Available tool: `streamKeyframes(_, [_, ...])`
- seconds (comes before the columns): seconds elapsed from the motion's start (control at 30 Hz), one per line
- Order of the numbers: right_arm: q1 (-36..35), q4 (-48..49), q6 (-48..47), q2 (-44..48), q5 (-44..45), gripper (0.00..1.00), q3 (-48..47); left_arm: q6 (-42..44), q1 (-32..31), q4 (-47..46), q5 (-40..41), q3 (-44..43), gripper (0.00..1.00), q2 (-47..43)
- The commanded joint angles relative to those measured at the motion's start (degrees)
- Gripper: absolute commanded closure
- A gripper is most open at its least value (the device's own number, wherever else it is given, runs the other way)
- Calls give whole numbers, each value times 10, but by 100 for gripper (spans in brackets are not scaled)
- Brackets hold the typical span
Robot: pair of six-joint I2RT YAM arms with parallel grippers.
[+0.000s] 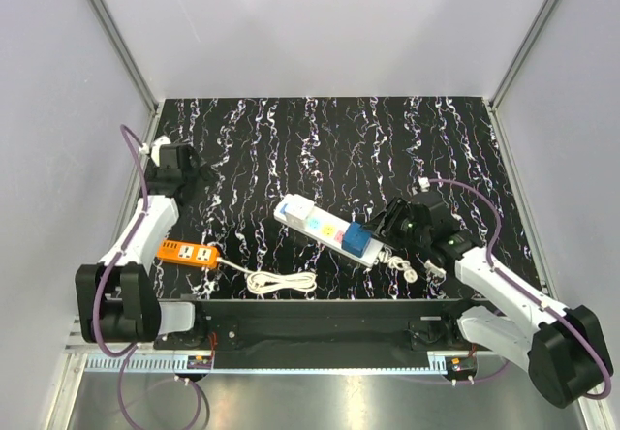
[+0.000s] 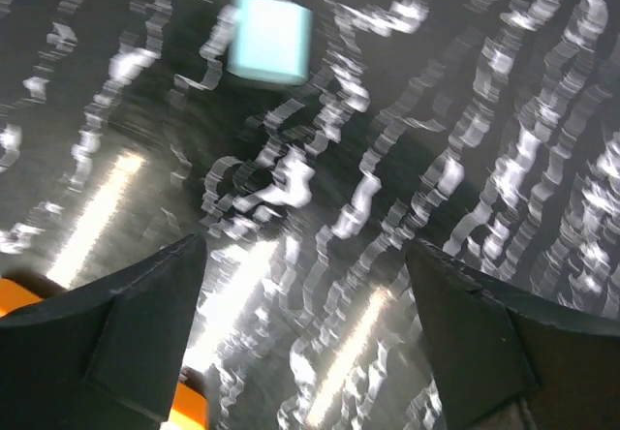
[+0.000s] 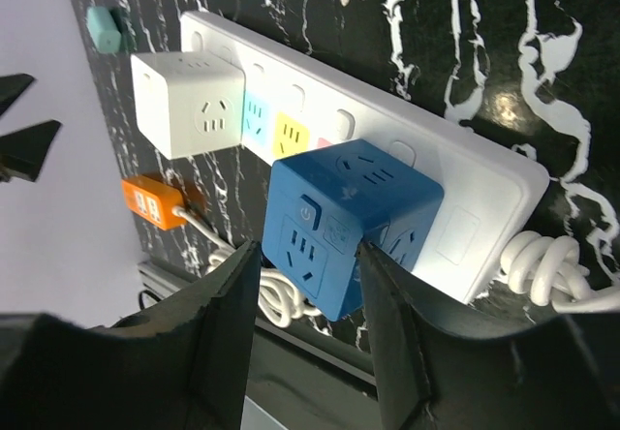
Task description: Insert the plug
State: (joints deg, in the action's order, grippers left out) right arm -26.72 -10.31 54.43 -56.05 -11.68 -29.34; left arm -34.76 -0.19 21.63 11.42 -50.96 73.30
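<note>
Press the royal-blue plastic cube plug [image 3: 349,207], pinched in the right gripper [image 3: 310,248] at the cord end of the white plastic power strip [image 3: 465,149], squarely down, without tilt. Leave the left gripper [image 2: 305,246], spread wide, well left of that strip.

Lab robot cell: white panel walls [image 1: 320,23], aluminium frame posts [image 1: 114,33], black marbled tabletop [image 1: 320,139].

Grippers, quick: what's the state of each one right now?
Left gripper: open, nothing in it.
Right gripper: closed on the plug, which sits on the white power strip.
</note>
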Motion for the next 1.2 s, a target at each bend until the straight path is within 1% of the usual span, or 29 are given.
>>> streamKeyframes(0.0, [-3, 70, 37, -16, 18, 48, 3, 22, 19, -40, 51, -62, 9, 59])
streamKeyframes(0.03, [-3, 91, 44, -20, 25, 48, 3, 48, 19, -40, 54, -77, 8, 78])
streamKeyframes(0.07, [-3, 117, 47, -26, 33, 48, -3, 76, 19, -38, 56, -111, 8, 117])
streamKeyframes(0.1, [-3, 117, 47, -29, 32, 48, -3, 76, 19, -37, 54, -126, 9, 137])
streamKeyframes(0.13, [-3, 121, 44, -32, 32, 48, -18, 102, 19, -34, 56, -141, 10, 157])
streamKeyframes(0.17, [-3, 115, 26, -34, 30, 47, -29, 103, 19, -20, 84, -171, 11, 177])
streamKeyframes(0.2, [-3, 85, 16, -34, 32, 45, -40, 103, 19, -12, 93, -185, 11, 211])
streamKeyframes(0.27, [-3, 59, -13, -24, 40, 40, -64, 118, 19, -11, 96, -208, 11, 239])
streamKeyframes(0.3, [-3, 50, -21, -5, 51, 35, -68, 121, 18, -11, 95, -212, 12, 260])
streamKeyframes(0.37, [-3, 26, -44, 17, 62, 32, -69, 123, 19, -9, 95, -218, 13, 282])
streamKeyframes(0.4, [-3, 12, -49, 39, 72, 28, -70, 118, 19, -9, 95, -216, 13, 287])
streamKeyframes(0.53, [-3, -10, -85, 71, 88, 24, -83, 109, 19, -11, 104, -215, 15, 321])
streamKeyframes(0.6, [-3, -14, -95, 78, 95, 23, -87, 112, 19, 5, 99, -244, 17, 346])
streamKeyframes(0.77, [-3, -15, -113, 69, 93, 20, -97, 137, 19, 21, 84, -271, 25, 374])
streamKeyframes(0.97, [-3, -2, -118, 55, 92, 18, -99, 146, 21, 41, 68, -278, 30, 389])
streamKeyframes(1.0, [-3, -2, -119, 53, 92, 18, -100, 150, 22, 41, 62, -278, 31, 392])
streamKeyframes(1.1, [-3, -2, -124, 55, 91, 17, -99, 169, 24, 51, 51, -286, 27, 410])
streamKeyframes(1.17, [-2, -2, -126, 62, 91, 17, -97, 174, 28, 52, 34, -285, 27, 415])
